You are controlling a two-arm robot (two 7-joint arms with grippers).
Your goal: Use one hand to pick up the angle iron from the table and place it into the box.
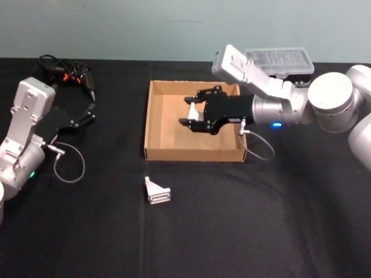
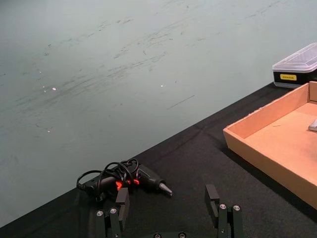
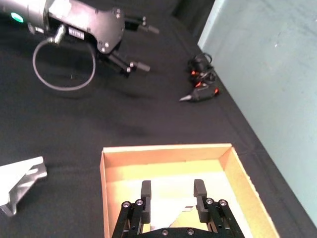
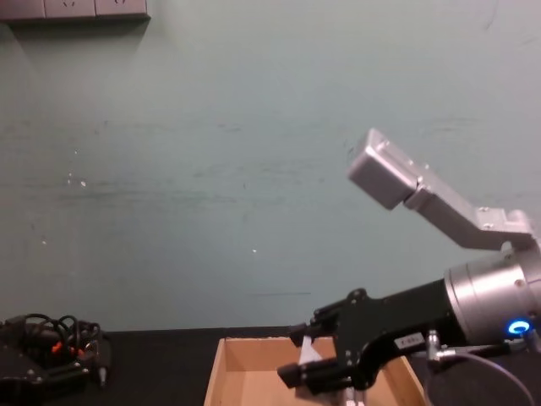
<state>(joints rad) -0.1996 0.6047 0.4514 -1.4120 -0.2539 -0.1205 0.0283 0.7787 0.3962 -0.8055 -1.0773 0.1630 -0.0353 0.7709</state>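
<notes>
overhead, the right gripper [image 1: 184, 110] hung inside the outline of the box [image 1: 191, 154], its fingers clamped on a pale angle iron [image 4: 308, 349]. a second angle iron [image 1: 157, 191] lay on the table [image 1: 261, 231], just in front of the box's near wall. the left gripper [image 1: 90, 113] sat at the table's left, fingers apart, near a corded tool [image 1: 69, 72].
</notes>
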